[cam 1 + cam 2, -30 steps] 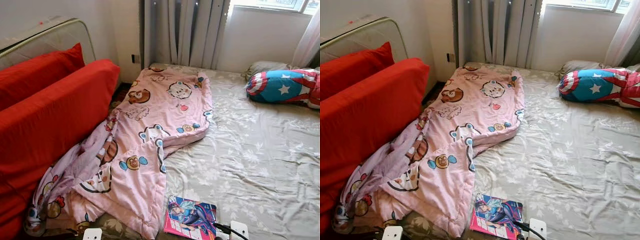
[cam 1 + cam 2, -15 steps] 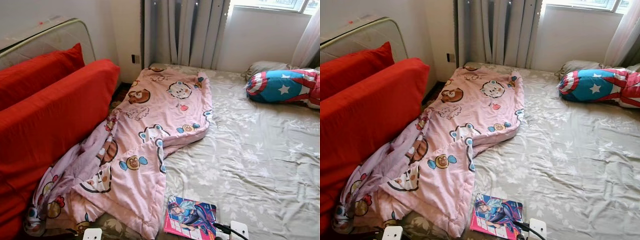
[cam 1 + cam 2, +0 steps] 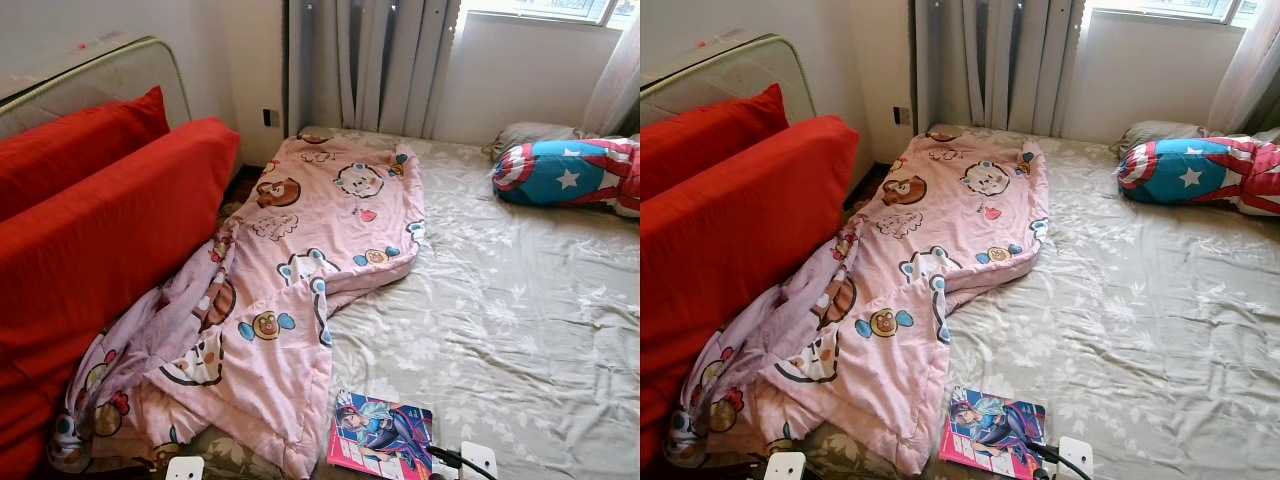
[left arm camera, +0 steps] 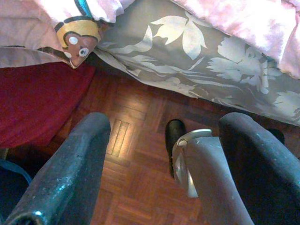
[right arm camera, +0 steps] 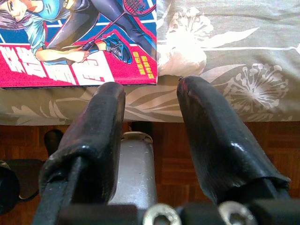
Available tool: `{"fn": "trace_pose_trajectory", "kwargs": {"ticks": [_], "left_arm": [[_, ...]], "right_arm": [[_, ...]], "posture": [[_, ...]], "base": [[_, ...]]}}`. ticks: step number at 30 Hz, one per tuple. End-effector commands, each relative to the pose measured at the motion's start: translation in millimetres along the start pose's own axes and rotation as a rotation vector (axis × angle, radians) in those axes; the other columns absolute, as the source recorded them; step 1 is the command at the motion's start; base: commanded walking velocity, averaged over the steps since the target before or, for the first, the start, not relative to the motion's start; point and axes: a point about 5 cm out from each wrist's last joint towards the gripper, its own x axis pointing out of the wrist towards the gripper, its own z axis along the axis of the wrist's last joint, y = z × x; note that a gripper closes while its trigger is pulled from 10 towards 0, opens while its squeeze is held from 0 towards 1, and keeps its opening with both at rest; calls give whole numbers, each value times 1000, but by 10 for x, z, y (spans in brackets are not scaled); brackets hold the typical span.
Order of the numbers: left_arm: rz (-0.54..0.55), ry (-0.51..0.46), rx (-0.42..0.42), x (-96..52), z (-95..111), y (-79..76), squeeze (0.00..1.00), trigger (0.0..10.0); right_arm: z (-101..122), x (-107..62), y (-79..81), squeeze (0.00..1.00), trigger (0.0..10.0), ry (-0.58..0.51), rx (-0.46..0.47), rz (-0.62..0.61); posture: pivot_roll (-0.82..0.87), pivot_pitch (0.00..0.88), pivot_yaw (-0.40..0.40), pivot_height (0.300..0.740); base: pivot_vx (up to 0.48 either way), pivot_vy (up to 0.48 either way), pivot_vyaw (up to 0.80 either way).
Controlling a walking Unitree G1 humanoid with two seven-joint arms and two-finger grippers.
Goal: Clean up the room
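Quilt [image 3: 300, 270]: I see soft pink cartoon print, crumpled, bed's 9 o'clock side.
Magazine [image 3: 383, 432]: glossy, flat, 6 o'clock edge.
Left tool [image 4: 159, 154]: spread, over parquet floor [image 4: 136, 154].
Right tool [image 5: 150, 122]: spread, empty, just beside the magazine.

Bed [image 3: 520, 330]; pink quilt [image 3: 300, 270], magazine [image 3: 382, 435], pillow [image 3: 570, 172] on it

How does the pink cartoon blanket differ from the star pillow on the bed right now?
The pink blanket is pale, printed with cartoon animals; the star pillow is bold blue, red and white. The blanket lies crumpled along the bed's left side, one end spilling off the edge by the red cushions; the pillow lies plump at the far right, wholly on the bed. Both rest on the grey floral sheet.
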Motion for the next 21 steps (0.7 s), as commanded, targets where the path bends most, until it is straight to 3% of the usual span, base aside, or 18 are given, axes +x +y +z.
{"fn": "trace_pose_trajectory", "kwargs": {"ticks": [1, 5, 12, 16, 21], "left_arm": [[-104, 4, -83, 107, 302, -65, 0, 10000], [-123, 13, -51, 105, 293, -78, 0, 10000], [-27, 1, -163, 95, 256, -45, 0, 10000], [-51, 3, -103, 102, 281, -46, 0, 10000], [-48, -1, -107, 106, 295, -42, 0, 10000]], "right_arm": [[698, 101, 155, 0, 10000, -90, -138, 87], [701, 100, 156, 0, 10000, -82, -205, 113], [687, 98, 160, 0, 10000, -82, -201, 125], [697, 98, 163, 0, 10000, -90, -174, 118], [708, 100, 166, 0, 10000, -94, -157, 111]], "posture": [[67, 0, -116, 740], [67, 0, -118, 740], [69, 0, -121, 740], [71, 0, -121, 740], [72, 0, -124, 740]], "base": [[0, 0, 0], [0, 0, 0], [0, 0, 0], [0, 0, 0], [0, 0, 0]]}}
